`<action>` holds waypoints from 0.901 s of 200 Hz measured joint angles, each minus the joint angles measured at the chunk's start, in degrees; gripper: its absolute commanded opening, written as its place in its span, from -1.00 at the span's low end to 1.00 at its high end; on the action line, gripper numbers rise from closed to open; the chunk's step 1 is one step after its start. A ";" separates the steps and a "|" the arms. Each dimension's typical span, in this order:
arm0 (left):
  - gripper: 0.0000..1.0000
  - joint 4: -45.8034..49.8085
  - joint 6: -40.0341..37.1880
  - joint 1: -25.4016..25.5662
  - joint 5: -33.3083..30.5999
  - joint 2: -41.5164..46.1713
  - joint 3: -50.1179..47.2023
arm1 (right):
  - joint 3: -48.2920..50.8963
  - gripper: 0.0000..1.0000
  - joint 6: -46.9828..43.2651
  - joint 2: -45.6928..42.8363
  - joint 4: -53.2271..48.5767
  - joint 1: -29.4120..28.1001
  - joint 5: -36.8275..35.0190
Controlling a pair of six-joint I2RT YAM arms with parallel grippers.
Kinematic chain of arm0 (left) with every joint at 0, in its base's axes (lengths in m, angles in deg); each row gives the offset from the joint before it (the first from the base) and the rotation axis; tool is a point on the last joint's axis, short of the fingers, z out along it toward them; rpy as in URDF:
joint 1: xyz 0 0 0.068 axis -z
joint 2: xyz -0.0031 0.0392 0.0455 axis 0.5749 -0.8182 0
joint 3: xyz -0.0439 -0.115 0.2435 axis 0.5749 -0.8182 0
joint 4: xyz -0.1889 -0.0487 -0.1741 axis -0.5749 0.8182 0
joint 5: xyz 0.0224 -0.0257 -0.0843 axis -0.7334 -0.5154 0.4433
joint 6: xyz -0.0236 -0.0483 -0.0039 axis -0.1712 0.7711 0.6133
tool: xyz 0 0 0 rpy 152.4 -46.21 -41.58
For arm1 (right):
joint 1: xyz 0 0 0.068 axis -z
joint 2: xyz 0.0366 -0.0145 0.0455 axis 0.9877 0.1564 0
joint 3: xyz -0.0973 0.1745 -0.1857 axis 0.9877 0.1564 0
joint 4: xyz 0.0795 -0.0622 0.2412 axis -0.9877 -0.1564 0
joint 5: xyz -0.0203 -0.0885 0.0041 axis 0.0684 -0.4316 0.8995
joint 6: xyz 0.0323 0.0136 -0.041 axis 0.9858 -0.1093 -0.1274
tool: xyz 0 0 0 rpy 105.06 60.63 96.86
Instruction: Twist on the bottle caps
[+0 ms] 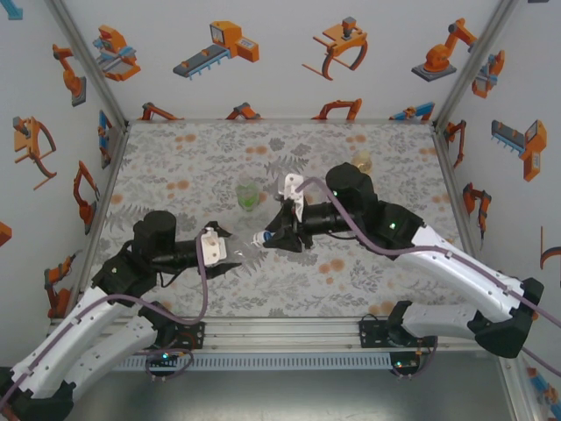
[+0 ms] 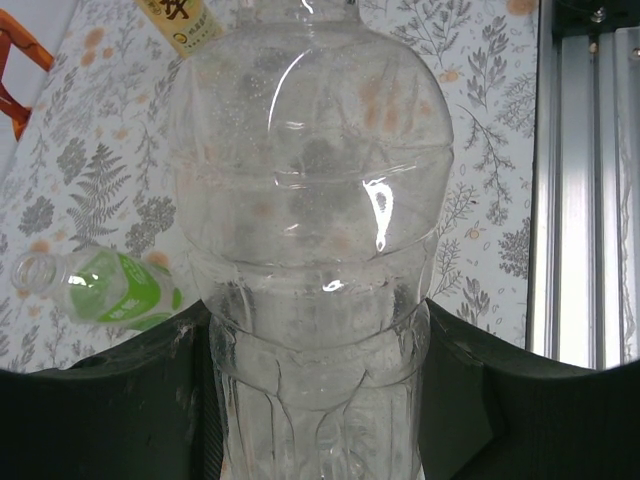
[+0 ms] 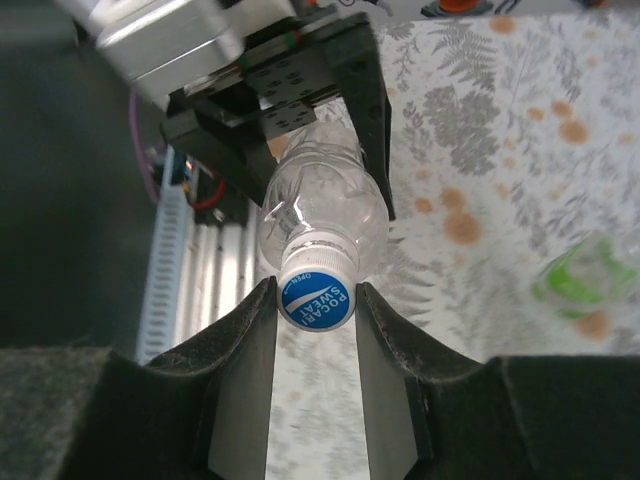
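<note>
We had the colourless bottle (image 2: 310,200) gripped around its body in the left claw (image 1: 226,254), clear of the tabletop (image 1: 175,167) and lying roughly level, its neck pointing at the right arm. The right claw (image 1: 266,239) was pinched narrow on the white cap with the blue centre (image 3: 316,297), which sat on that neck with its printed face toward the wrist camera. To do this step well, we judged, the right wrist should turn about the bottle's own axis, pressing lightly along the neck so the threads catch rather than skip. Any tilt between cap and neck risked cross-threading. The left claw needed a grip firm enough to stop the thin wall from turning, yet not so hard that it buckled. The green-tinted bottle (image 2: 115,290) lay well apart on the tabletop, its neck apparently bare, and the yellow-orange bottle (image 2: 178,18) was farther off.
</note>
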 measured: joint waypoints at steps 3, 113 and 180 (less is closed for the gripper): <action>-1.00 0.00 0.00 0.00 -0.11 0.11 0.00 | 0.76 -0.65 2.64 -0.37 1.14 -0.02 -0.92; -1.00 -2.95 1.68 -0.39 -7.34 2.23 -0.98 | -3.02 -0.67 57.66 3.32 -2.56 -0.11 -16.98; -1.00 -2.43 1.66 -0.37 -7.54 -1.03 -0.98 | -8.70 -0.47 59.36 7.15 -11.93 -0.11 -19.21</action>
